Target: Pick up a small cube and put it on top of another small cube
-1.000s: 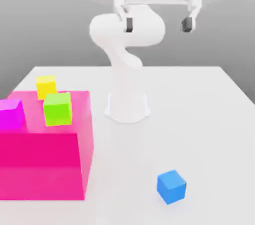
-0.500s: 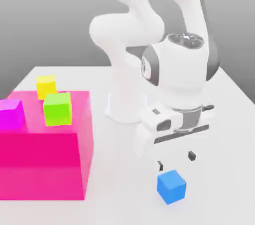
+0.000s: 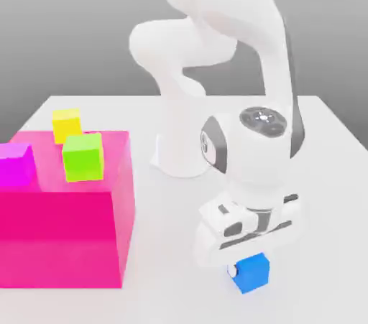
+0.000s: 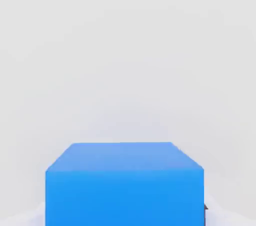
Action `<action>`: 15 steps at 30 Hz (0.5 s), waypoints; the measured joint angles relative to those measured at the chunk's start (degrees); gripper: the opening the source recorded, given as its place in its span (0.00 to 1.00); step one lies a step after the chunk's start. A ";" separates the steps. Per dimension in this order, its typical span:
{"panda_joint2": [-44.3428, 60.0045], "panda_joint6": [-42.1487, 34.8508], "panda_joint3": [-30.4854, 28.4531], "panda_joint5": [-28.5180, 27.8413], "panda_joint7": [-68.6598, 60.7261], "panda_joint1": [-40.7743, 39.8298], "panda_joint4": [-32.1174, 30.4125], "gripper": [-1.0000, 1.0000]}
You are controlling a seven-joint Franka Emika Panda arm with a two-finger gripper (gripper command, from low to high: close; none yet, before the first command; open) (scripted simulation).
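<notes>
Lowered jaws (image 3: 248,265), closed on blue cube (image 3: 251,274)

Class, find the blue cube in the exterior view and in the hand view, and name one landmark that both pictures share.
Exterior view: the blue cube is near the bottom, right of centre, directly beneath the gripper.
Hand view: the cube appears large, close to the camera.
Shared landmark: the pale tabletop around the cube.

No text, label, brand, number or sign can be read on anything here.
</notes>
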 joint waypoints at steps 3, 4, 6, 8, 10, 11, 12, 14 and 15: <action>-5.98 -5.09 0.49 1.63 -1.14 -0.52 -0.86 0.00; -7.50 -7.31 -0.34 1.86 -0.99 -1.43 -0.12 0.00; -10.20 -12.12 -2.65 1.96 -0.21 -5.27 2.08 0.00; -12.77 -17.05 -4.36 1.79 0.84 -9.41 4.54 0.00; -15.28 -22.00 -6.63 1.57 1.93 -12.76 7.07 0.00; -16.53 -24.49 -7.48 1.45 2.50 -14.46 8.35 0.00; -17.77 -26.96 -8.36 1.35 3.06 -16.11 9.62 0.00; -20.24 -31.94 -10.23 1.09 4.21 -19.02 12.17 0.00; -21.46 -34.43 -11.26 0.94 4.80 -20.31 13.45 0.00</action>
